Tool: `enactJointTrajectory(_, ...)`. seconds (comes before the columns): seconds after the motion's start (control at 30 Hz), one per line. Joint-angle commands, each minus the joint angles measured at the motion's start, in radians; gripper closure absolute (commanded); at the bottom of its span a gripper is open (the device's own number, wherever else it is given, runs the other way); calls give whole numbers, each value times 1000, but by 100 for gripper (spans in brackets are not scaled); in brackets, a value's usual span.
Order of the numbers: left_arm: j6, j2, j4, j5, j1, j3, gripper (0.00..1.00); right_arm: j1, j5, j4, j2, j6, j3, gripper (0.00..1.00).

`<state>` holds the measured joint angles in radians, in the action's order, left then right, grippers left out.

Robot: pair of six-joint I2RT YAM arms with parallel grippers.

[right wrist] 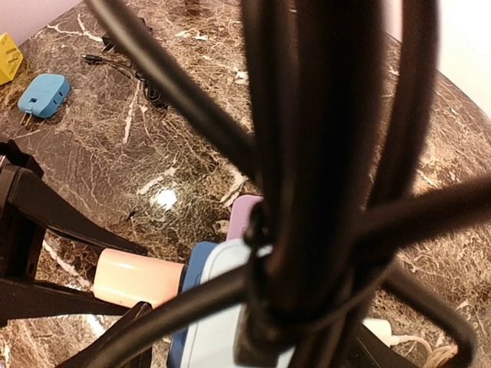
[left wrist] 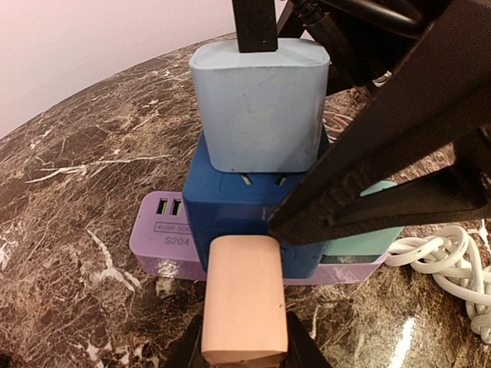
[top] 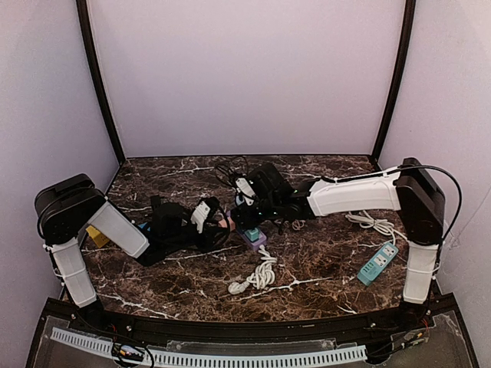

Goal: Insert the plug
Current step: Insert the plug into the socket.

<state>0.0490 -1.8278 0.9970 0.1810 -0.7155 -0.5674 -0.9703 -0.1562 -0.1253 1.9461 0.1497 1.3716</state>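
While the left arm (top: 123, 230) lies low across the marble table (top: 322, 268), its left gripper (top: 219, 222) pinches a peach plug (left wrist: 244, 295) whose end meets the dark blue adapter (left wrist: 230, 207) on the purple power strip (left wrist: 165, 241). A light blue plug (left wrist: 261, 107) stands on that adapter with its prongs hidden. Black cables (right wrist: 322, 153) hide the outstretched right gripper (top: 247, 215), so I cannot tell its grip.

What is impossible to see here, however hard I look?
Top view: the arms meet over the purple power strip, covering the plugs; what shows is too small.
Right wrist view: black cables block where the light blue charger meets the strip.
Left wrist view: the pink plug hides its own prongs; the bottom edge cuts off whatever grips it.
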Motion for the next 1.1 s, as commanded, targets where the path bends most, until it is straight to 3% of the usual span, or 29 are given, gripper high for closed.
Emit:
enactJointTrajectory(0.0, 10, 11, -39, -44, 5, 8, 99, -57, 120, 50, -96, -42, -48, 19)
enactJointTrajectory(0.13, 12, 15, -30, -39, 5, 14, 99, -25, 229, 40, -191, -151, -142, 12)
enactJointTrajectory(0.33, 12, 14, -24, -33, 5, 20, 99, 75, 533, -25, -302, -385, -226, 12)
enactJointTrajectory(0.47, 12, 5, -23, -25, 5, 14, 99, 218, 689, -67, -304, -657, -269, 14)
enactJointTrajectory(0.67, 19, -3, -26, -22, 5, -2, 99, 400, 906, -73, -162, -971, -158, 16)
enactJointTrajectory(0.8, 31, -8, -27, -20, 5, -7, 99, 454, 955, -154, -23, -1143, -27, 21)
enactJointTrajectory(1.07, 37, -14, -27, -16, 8, -12, 99, 447, 919, -225, 164, -1206, 129, 34)
